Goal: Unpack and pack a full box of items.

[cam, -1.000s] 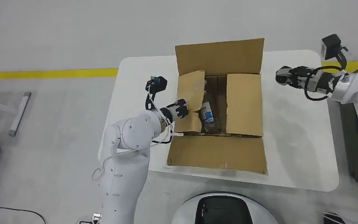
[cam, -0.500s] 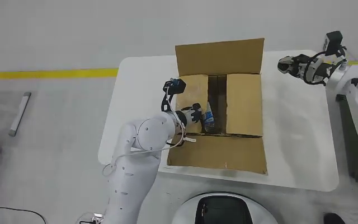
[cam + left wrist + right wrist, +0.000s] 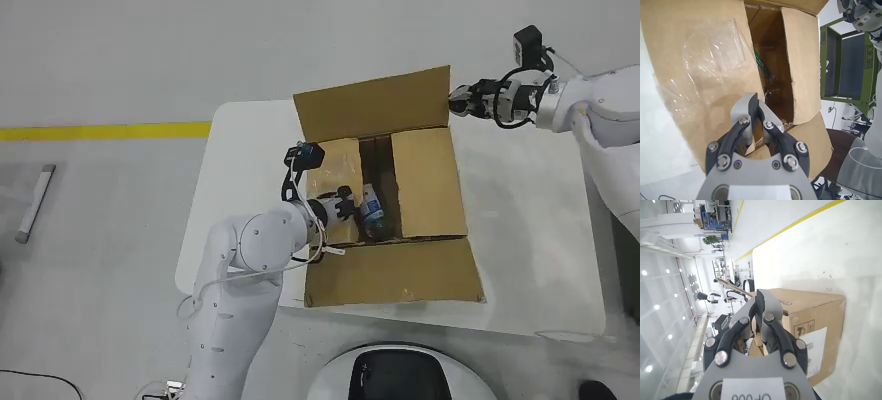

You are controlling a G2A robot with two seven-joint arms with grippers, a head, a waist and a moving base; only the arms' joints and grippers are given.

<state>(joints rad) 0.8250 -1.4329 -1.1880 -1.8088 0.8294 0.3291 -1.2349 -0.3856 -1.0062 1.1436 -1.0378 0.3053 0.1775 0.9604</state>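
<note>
box shifted; left fingers pinch side flap, right fingers back flap, contents mostly hidden.

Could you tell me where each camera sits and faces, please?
Top view: above the arms, facing down on table and box; both arms show.
Left wrist view: behind the left tool, facing into the box.
Right wrist view: behind the right tool, facing the box's outer wall.
All share the box.

Box: I see matt brown corrugated cardboard, edges torn rough.
Tape: clear glossy film, wrinkled.
Table: smooth matt white.
Left gripper: grey satin shells, matt black pads, shiny screws.
Label: white paper.
</note>
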